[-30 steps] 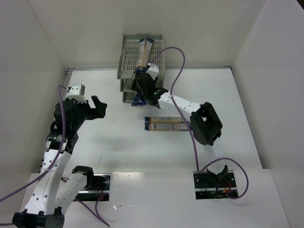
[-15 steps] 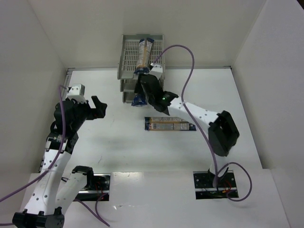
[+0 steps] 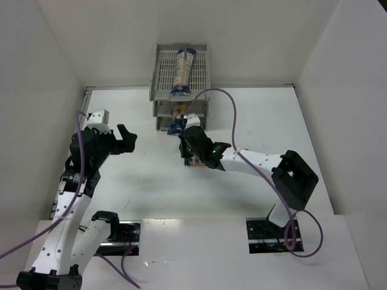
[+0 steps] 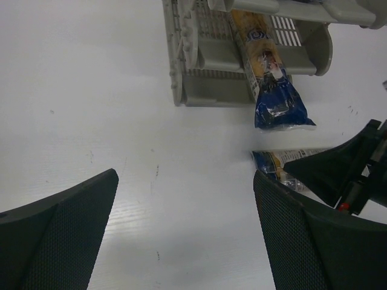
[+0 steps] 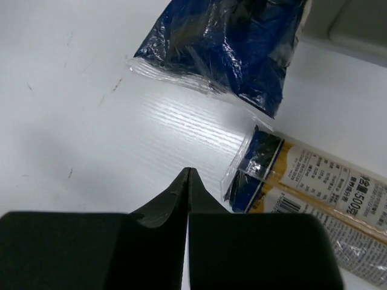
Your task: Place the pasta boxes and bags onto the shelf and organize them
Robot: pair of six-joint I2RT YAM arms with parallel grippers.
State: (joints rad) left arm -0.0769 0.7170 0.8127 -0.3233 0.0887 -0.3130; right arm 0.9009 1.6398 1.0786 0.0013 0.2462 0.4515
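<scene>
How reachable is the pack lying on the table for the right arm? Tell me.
Probably yes: the right end effector hangs beside the pack, at its blue end, nothing between them; it is shut, though.

The left arm (image 3: 65, 202) rises from its base and leans inward, and the left gripper (image 3: 127, 138) is held up with its jaws spread wide, nothing between them. The right arm (image 3: 257, 162) reaches low toward the left, elbow out right, the right gripper (image 3: 184, 145) angled down, fingers pressed together
</scene>
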